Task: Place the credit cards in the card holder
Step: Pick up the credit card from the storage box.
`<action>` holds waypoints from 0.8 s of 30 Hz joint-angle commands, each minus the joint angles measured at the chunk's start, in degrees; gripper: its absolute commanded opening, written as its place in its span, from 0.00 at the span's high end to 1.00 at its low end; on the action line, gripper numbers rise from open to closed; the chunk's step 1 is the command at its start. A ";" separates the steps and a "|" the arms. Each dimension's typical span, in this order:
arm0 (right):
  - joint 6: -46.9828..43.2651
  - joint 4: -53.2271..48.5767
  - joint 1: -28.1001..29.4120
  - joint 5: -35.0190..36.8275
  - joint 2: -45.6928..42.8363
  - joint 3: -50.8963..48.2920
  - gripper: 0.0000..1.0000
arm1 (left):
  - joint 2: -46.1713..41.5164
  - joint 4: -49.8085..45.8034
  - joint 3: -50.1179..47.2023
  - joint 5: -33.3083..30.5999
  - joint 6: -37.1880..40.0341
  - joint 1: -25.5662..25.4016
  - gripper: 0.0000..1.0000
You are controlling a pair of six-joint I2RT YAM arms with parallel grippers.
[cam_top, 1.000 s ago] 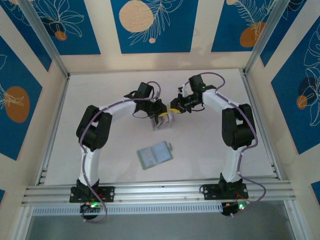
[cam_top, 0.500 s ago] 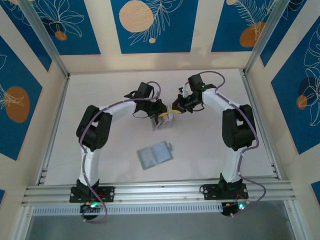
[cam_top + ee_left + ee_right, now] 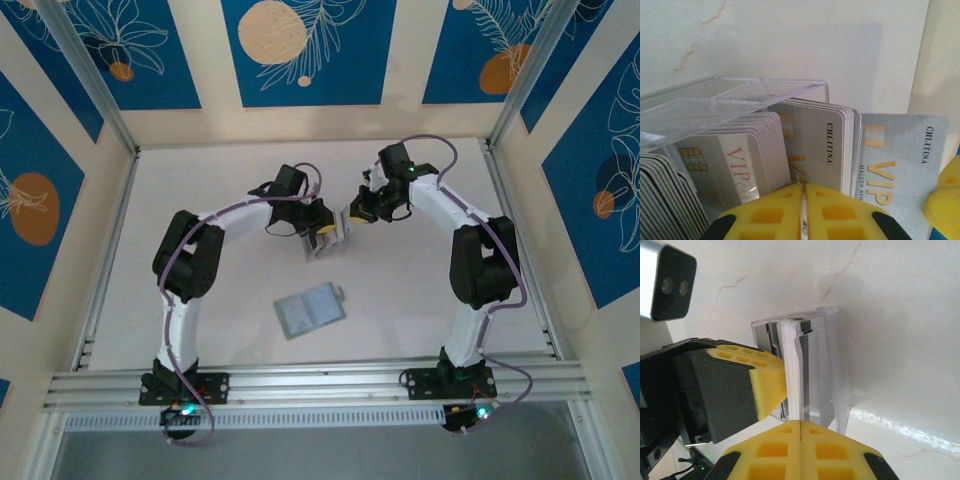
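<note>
Card holder (image 3: 311,310) flat, lengthwise left-right.

In the left wrist view, the pale card (image 3: 902,160) at the right of the frame reads "CHLITINA" down its edge, a gold "VIP" and a small "MALSON NEW", cut off. The card at centre (image 3: 815,142) also reads "CHLITINA". The card at lower left (image 3: 727,165) shows an orange "VIP".

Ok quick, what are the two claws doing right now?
Left gripper: closed; on what, cannot be told.
Right gripper: closed, holding a card beside the clear box.
</note>
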 commanded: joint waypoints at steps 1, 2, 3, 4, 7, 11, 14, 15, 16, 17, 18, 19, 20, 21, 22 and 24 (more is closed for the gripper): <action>-1.05 -2.23 0.48 1.54 -3.60 1.17 1.00 | 0.11 -1.34 -0.32 -1.22 1.47 0.55 0.89; -1.12 -2.29 0.49 1.95 -3.87 1.15 1.00 | -0.17 -1.27 -0.32 -1.12 1.40 0.60 0.89; -1.12 -2.40 0.49 2.25 -4.18 1.14 1.00 | -0.47 -1.31 -0.16 -0.82 1.32 0.70 0.89; -1.24 -2.62 0.55 2.40 -4.43 1.26 1.00 | -0.79 -1.33 0.06 -0.54 1.23 0.73 0.89; -1.38 -3.04 0.51 3.13 -5.08 1.23 1.00 | -1.92 -1.94 0.62 -0.47 1.31 0.86 0.89; -1.51 -3.74 0.65 4.15 -5.56 1.34 1.00 | -3.02 -2.84 1.09 -0.34 1.49 1.08 0.89; -1.51 -3.99 0.73 5.27 -6.67 1.18 1.00 | -4.34 -3.02 0.58 -0.61 1.45 1.30 0.89; -1.56 -4.11 0.78 5.70 -6.95 1.27 1.00 | -4.77 -3.02 0.28 -0.60 1.36 1.42 0.89; -1.60 -4.34 0.94 6.14 -7.40 1.23 1.00 | -5.38 -2.96 -0.03 -0.61 1.36 1.64 0.89; -1.70 -4.52 1.07 6.59 -7.88 1.23 1.00 | -6.01 -2.95 -0.37 -0.69 1.39 1.76 0.89; -1.82 -4.81 1.24 7.03 -8.41 1.32 1.00 | -6.80 -3.00 -0.72 -0.77 1.31 1.89 0.89; -2.00 -5.08 1.43 7.47 -8.96 1.38 1.00 | -7.65 -2.97 -0.99 -0.69 1.31 1.95 0.89; -2.07 -5.30 1.82 7.87 -9.56 1.37 1.00 | -8.39 -3.06 -1.28 -0.64 1.41 1.96 0.89; -2.09 -5.36 2.11 8.30 -10.16 1.25 1.00 | -9.09 -3.17 -1.50 -0.51 1.57 2.02 0.89; -2.17 -5.63 2.56 8.70 -10.77 1.17 1.00 | -9.94 -3.28 -1.68 -0.12 1.66 1.97 0.89; -2.45 -6.24 3.76 9.55 -12.06 0.89 1.00 | -11.97 -3.22 -2.77 0.22 1.57 2.03 0.89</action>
